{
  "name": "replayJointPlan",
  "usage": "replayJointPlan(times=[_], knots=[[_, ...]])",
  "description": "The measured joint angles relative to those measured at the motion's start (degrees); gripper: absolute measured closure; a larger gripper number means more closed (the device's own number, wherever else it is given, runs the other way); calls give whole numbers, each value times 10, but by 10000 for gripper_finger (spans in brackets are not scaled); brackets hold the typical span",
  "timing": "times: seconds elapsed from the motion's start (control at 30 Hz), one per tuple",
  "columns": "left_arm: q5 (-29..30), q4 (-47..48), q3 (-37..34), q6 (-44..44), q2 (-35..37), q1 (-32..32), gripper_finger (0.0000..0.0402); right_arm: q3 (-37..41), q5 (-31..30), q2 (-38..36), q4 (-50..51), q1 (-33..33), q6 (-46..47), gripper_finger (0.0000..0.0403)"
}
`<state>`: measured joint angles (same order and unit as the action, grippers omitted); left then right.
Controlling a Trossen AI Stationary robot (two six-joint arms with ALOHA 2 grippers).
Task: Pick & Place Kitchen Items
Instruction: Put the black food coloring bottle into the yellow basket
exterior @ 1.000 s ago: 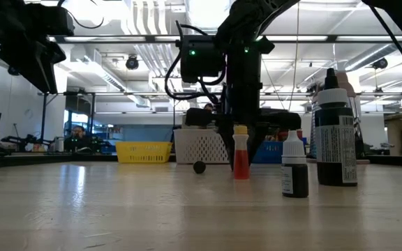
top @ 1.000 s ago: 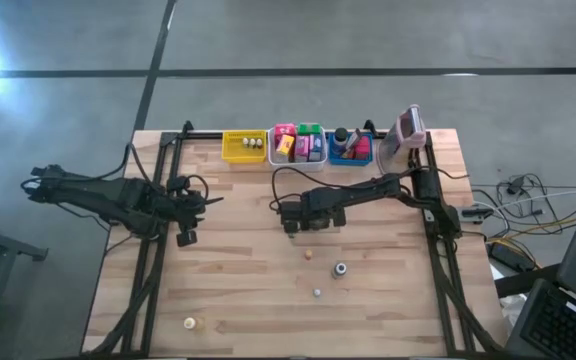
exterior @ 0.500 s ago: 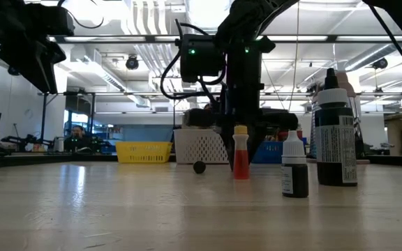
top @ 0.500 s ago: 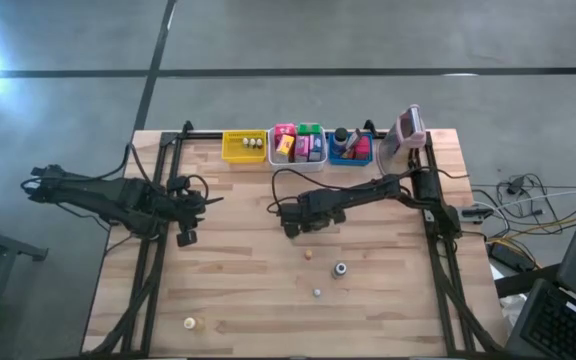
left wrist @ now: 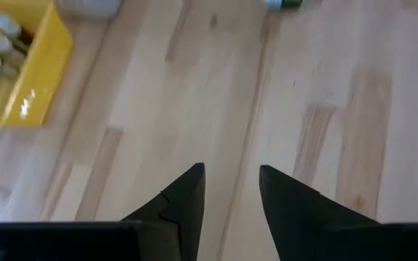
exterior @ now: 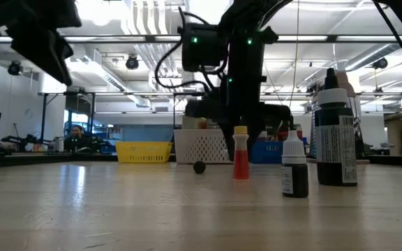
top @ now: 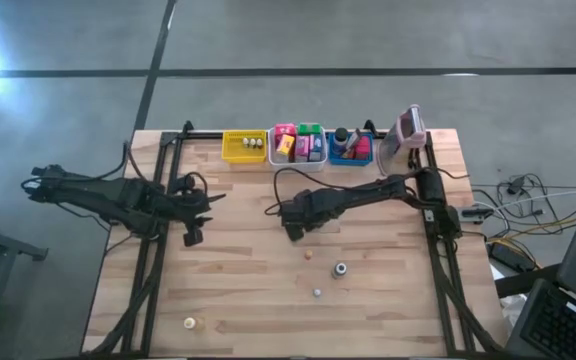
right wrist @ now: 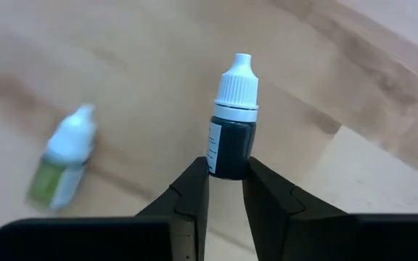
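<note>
Task approx. half done, judging by filled bins (top: pixel 299 147) at bench's far edge. Dark dropper bottle (right wrist: pixel 232 127) is clamped by right gripper (right wrist: pixel 225 190) mid-bench. Loose bottles (top: pixel 340 268) left near front. Left gripper (left wrist: pixel 231 190) is held part-open, nothing in it, by left edge.

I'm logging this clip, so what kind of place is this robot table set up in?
Probably a lab or open industrial workshop, not a kitchen: the wooden table stands on bare concrete floor, the low view shows exposed ceiling ducts and strip lights, and workbenches stand beyond.
</note>
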<state>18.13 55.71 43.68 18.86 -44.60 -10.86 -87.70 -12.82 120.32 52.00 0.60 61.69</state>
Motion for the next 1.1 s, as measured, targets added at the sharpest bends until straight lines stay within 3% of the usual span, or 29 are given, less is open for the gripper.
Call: replayJointPlan(times=[0.23, 0.53, 0.73, 1.1], knots=[[39, -145, -24, -45, 3, 0, 264, -2, 1, -34, -9, 24, -95, 324], [50, -387, -149, -79, 26, 1, 264, -2, -40, -118, -42, 67, -183, 337], [-66, -551, -174, -123, 18, 24, 264, -2, -18, -162, -93, 93, -260, 319], [-354, -510, -64, -80, -57, 164, 264, -4, -2, -180, -121, 122, -310, 333]])
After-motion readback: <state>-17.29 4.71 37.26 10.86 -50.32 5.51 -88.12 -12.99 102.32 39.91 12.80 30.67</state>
